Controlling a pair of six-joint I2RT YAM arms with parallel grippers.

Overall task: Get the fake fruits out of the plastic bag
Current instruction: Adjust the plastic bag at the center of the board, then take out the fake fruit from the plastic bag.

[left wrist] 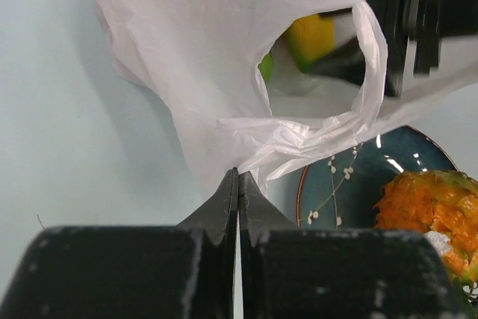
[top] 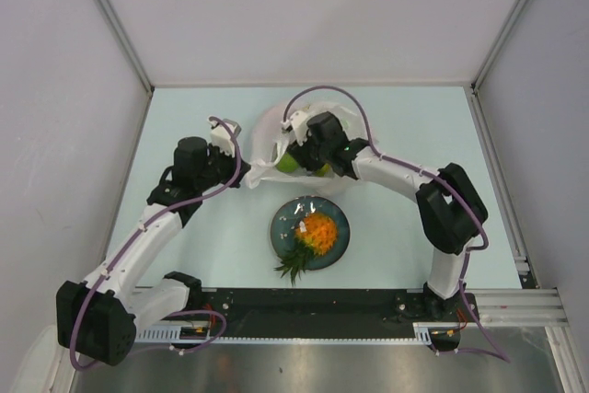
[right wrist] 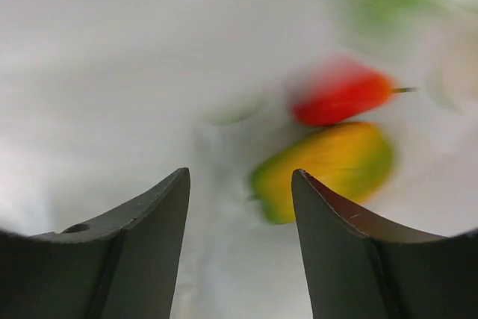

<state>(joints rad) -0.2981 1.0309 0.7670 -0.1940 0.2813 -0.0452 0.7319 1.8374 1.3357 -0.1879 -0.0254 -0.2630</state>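
Right wrist view blurred throughout: red fruit (right wrist: 340, 98) and mango (right wrist: 325, 169) smeared, outlines not resolved. Top view: right gripper (top: 304, 159) fingertips hidden inside the bag (top: 267, 135), toward the table's far edge. Left wrist view: plate (left wrist: 373, 184) and pineapple (left wrist: 429, 207) cut off by right edge; bag cut off at top.

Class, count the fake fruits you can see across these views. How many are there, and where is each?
4: the pineapple lies on the plate; a yellow-green mango, a red fruit and a green one sit inside the plastic bag. More may be hidden there.
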